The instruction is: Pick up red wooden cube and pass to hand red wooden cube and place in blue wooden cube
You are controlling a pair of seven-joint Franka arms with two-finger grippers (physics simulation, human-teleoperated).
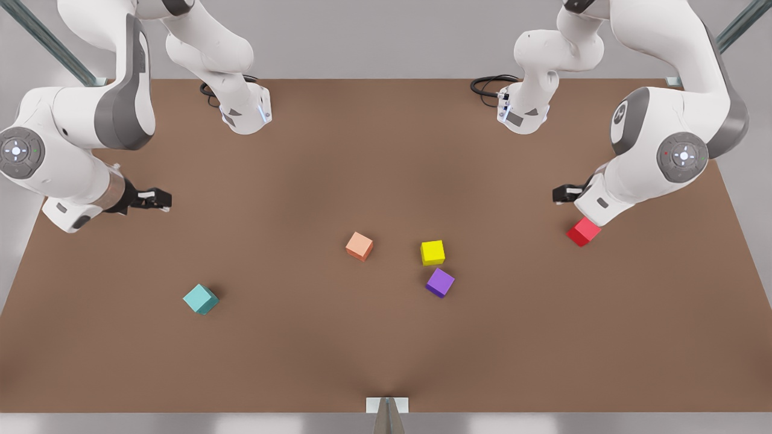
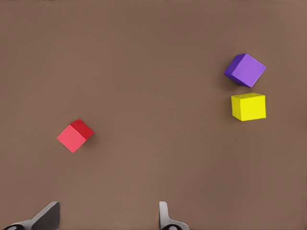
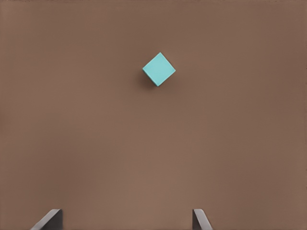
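Note:
The red wooden cube (image 1: 582,232) (image 2: 75,135) rests on the brown table at the front view's right. My left gripper (image 1: 564,194) (image 2: 105,220) hovers just behind and above it, open, with nothing between its fingers. The blue wooden cube (image 1: 200,299) (image 3: 159,69), teal in colour, lies on the table at the front view's left. The hand, my right gripper (image 1: 158,199) (image 3: 125,220), hangs open and empty above the table, well back from the teal cube.
A salmon-orange cube (image 1: 359,246), a yellow cube (image 1: 432,252) (image 2: 248,106) and a purple cube (image 1: 439,282) (image 2: 245,70) lie near the table's middle. Both arm bases (image 1: 244,111) (image 1: 523,111) stand at the far edge.

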